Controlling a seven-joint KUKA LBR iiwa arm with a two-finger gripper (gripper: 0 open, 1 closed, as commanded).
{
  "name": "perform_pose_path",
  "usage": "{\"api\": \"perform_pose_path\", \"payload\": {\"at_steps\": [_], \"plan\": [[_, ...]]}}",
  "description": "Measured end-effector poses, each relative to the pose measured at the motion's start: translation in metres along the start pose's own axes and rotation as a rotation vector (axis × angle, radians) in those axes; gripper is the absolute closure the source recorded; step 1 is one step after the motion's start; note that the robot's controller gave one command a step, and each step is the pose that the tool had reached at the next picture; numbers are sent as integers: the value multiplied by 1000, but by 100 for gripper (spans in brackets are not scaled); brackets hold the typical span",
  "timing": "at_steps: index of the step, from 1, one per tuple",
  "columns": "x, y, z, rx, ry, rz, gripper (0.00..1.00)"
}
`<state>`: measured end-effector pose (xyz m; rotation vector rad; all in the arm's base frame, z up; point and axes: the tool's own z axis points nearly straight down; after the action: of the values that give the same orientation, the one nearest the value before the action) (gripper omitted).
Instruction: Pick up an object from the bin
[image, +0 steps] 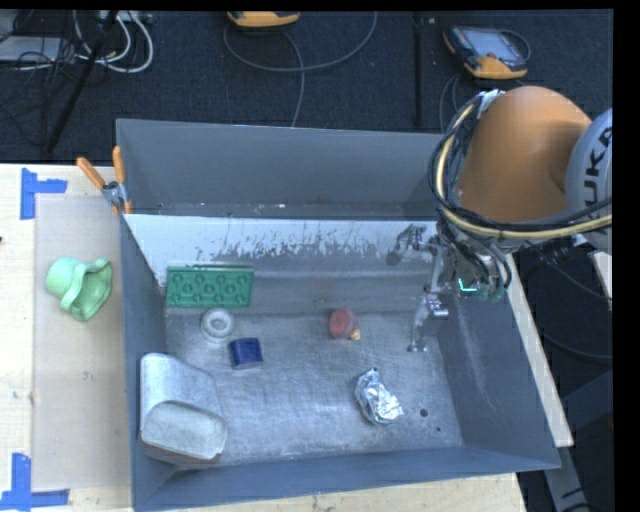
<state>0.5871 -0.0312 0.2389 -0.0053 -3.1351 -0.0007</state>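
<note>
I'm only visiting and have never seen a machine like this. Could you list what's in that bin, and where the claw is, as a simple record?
container: grey metal bin
gripper: near the bin's right wall, above bare floor
nearest things: crumpled foil ball, lower right; dark red lump with a yellow bit, centre
far left: green studded building plate; white ring; small blue block
lower left corner: pale grey folded pad
</note>
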Motion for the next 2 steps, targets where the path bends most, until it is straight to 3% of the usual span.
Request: {"api": "perform_pose_path", "payload": {"at_steps": [1,2], "plan": [[82,8,170,-2,-11,305,0],[91,-14,140,-1,-6,495,0]]}}
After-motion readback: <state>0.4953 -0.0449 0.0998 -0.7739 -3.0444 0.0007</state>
